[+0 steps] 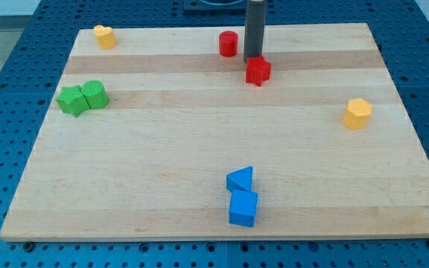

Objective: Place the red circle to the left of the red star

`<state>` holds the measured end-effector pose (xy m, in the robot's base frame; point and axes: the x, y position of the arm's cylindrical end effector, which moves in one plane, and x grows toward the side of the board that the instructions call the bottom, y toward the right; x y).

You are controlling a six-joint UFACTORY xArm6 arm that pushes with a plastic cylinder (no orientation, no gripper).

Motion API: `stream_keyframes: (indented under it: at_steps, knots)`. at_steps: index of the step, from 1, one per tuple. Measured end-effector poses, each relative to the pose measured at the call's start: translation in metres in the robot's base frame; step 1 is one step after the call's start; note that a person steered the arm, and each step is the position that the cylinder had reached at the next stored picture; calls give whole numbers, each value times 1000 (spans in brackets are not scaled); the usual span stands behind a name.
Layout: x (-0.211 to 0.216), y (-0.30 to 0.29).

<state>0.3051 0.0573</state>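
Note:
The red circle point(228, 43) stands near the view's top, a little right of centre. The red star point(258, 71) lies just below and to the right of it, a small gap apart. My rod comes down from the view's top, and my tip point(253, 58) sits right at the star's upper edge, to the right of the circle. Whether the tip touches the star I cannot tell.
A yellow heart-like block point(105, 36) is at the top left of the wooden board point(199, 134). A green star point(71, 100) and a green round block point(94, 94) touch at the left. A yellow hexagon point(357, 113) is at the right. A blue triangle point(240, 179) and a blue cube point(243, 208) sit at bottom centre.

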Motion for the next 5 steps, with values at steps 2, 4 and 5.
stream_keyframes:
  at_steps: [2,4,5]
  knots:
    - [-2,40]
    - [42,27]
    - [-5,32]
